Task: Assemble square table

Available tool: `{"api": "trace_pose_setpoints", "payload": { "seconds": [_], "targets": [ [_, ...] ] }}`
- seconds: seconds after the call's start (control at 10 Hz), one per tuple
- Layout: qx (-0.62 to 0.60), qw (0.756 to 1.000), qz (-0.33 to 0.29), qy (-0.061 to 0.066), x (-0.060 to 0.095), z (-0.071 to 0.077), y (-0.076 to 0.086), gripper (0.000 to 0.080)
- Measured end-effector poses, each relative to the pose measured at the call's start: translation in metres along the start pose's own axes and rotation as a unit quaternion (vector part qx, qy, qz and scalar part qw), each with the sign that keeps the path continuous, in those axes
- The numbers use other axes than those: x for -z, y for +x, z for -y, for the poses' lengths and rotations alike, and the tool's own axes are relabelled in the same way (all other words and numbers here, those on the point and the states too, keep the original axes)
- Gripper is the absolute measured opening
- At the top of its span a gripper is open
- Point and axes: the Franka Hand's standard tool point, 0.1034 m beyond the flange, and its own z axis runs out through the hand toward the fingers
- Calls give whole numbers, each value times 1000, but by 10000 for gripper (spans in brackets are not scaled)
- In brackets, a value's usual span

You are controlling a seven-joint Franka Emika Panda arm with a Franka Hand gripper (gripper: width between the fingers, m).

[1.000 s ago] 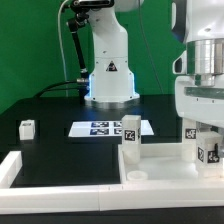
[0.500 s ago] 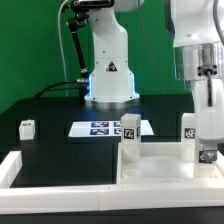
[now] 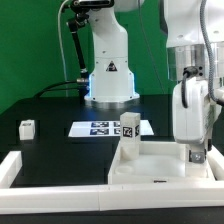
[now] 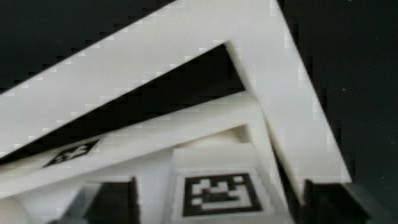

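Exterior view: large white plastic square panel with raised rim lies flat on the black table near the front, toward the exterior view's right. One small white leg block with a black-white tag stands upright on the panel's far left corner as that view shows it. A second white tagged leg block stands at the panel's far right corner, mostly hidden behind the white robot arm's two-finger gripper, which hangs straight down over another leg at the near right corner.

Wrist view: the near right leg's tag face sits between the two dark fingers, with a dark gap visible on each side. The jaws stand partly open around the leg, apparently gripping it.

A fourth small white tagged leg block sits alone on the table at the exterior view's left, well apart from the panel. Flat white marker board lies behind the panel, in front of the white robot base. Long white border bar runs along the front edge, with a short arm at the left.
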Motion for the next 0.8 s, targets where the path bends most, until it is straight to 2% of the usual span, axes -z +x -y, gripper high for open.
{"api": "trace_pose_setpoints", "payload": {
  "seconds": [0.1, 0.2, 0.4, 0.5, 0.6, 0.8],
  "targets": [
    [1, 1000, 0, 1, 1, 0, 0, 507],
    [11, 1000, 5, 4, 11, -1, 0, 624],
    [22, 1000, 18, 8, 39, -6, 12, 642],
    [27, 999, 22, 12, 49, -2, 19, 648],
    [25, 999, 20, 12, 49, 1, 24, 648],
    [27, 999, 18, 11, 46, -1, 22, 649]
  ]
}}
